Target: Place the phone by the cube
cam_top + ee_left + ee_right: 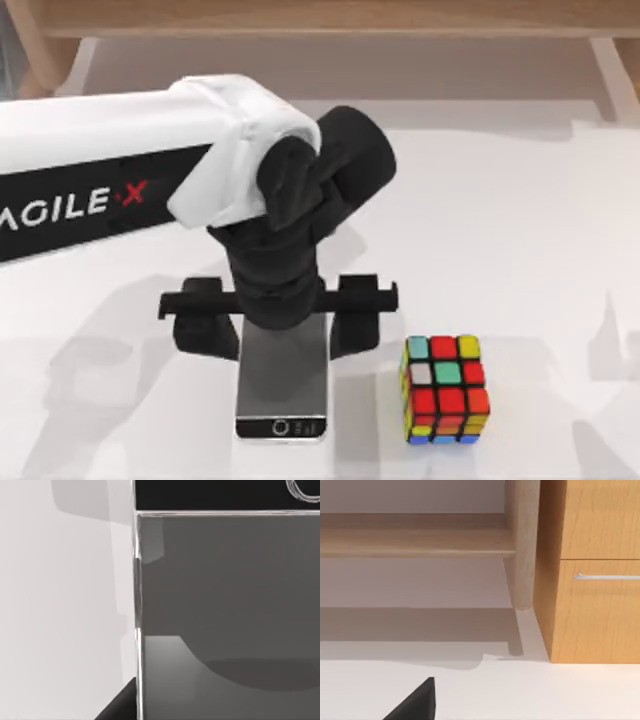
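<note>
Left arm (120, 170) reaches across the white counter (540, 220), its gripper (282, 320) low over the phone (283, 385). Fingers closed, one either side of the phone's edges, pinching it. Phone held flat a little above the counter, just left of the cube (444, 388), a narrow gap between. Risk, as I judge it: a tilted set-down drags the phone or knocks the cube. Right arm parked; its camera faces a wooden cabinet (590, 570).
</note>
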